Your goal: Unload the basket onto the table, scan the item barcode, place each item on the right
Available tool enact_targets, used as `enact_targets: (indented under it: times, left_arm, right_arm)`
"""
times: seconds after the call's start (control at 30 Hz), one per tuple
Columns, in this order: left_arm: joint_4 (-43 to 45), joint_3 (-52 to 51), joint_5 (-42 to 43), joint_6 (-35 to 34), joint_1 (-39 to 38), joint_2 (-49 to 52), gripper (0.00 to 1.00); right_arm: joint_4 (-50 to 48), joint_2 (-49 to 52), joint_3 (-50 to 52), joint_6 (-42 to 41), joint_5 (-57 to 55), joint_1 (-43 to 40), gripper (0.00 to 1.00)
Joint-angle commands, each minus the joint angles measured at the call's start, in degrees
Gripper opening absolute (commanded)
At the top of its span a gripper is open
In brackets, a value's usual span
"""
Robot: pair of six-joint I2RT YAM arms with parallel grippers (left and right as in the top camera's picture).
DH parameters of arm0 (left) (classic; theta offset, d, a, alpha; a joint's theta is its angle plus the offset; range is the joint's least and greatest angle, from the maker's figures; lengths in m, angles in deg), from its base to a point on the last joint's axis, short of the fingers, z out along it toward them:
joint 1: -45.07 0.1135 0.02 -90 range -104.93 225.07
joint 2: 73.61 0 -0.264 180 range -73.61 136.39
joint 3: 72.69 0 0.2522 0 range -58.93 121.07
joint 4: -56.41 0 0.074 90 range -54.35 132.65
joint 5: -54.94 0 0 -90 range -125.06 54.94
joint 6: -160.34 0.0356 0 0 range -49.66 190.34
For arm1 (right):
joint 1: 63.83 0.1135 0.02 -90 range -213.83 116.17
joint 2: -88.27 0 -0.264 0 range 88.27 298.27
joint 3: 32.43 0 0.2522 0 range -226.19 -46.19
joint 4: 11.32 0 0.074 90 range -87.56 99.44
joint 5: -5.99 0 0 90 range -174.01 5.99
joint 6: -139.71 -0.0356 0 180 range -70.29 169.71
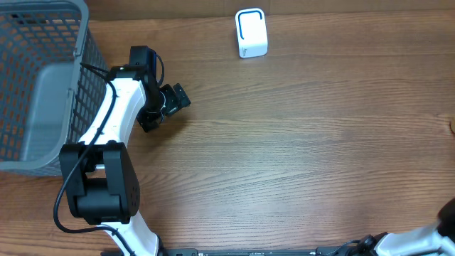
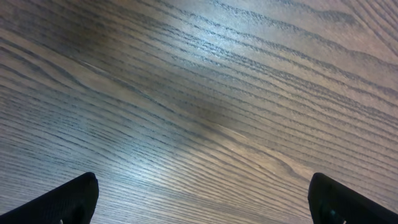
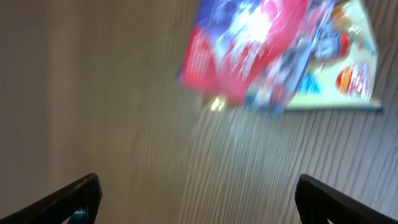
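Observation:
The item shows only in the right wrist view, as a blurred red and blue packet (image 3: 249, 43) lying on the wood beside a second, paler packet (image 3: 345, 62). No barcode can be made out on either. My right gripper (image 3: 196, 190) is open and empty, well short of the packets. A white scanner (image 1: 251, 33) with a blue outline stands at the far middle of the table. Near the basket, my left gripper (image 1: 165, 110) is open over bare wood, and the left wrist view shows nothing between the left gripper's (image 2: 202, 193) fingers.
A grey mesh basket (image 1: 78, 64) fills the far left corner, close behind the left arm. Only a blurred white and black part of the right arm (image 1: 448, 213) shows at the overhead view's lower right edge. Wooden tabletop (image 1: 306, 142) lies between the arms.

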Motion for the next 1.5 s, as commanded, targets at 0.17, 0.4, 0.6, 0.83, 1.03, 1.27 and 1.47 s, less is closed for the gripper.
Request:
enact_targets:
  times: [0.17, 0.4, 0.6, 0.83, 1.03, 1.27, 1.47]
  left_arm:
    - [0.02, -0.33, -0.37, 0.55, -0.11, 0.07, 1.00]
    - [0.04, -0.33, -0.37, 0.55, -0.11, 0.07, 1.00]
    - [0.02, -0.33, -0.37, 0.55, -0.11, 0.07, 1.00]
    - [0.04, -0.33, -0.35, 0.52, -0.11, 0.07, 1.00]
    - [0.02, -0.33, -0.37, 0.55, -0.11, 0.07, 1.00]
    - [0.04, -0.33, -0.37, 0.55, -0.11, 0.07, 1.00]
    - [0.04, -0.33, -0.37, 0.55, -0.11, 0.07, 1.00]
  right_arm:
    - [11.41, -22.75, 2.29, 9.51, 8.50, 6.47, 1.00]
    - [13.70, -40.63, 13.55, 8.74, 8.55, 20.48, 1.00]
    - [22.38, -47.10, 15.78, 4.76, 10.54, 25.66, 1.00]
    - [23.56, -47.65, 15.89, 6.95, 8.76, 25.66, 1.00]
    - [23.56, -47.67, 15.93, 10.84, 8.92, 25.66, 1.00]
    - [20.90, -48.59, 17.18, 10.99, 9.66, 27.34, 1.00]
    - [5.66, -57.66, 27.15, 13.88, 8.66, 37.55, 1.00]
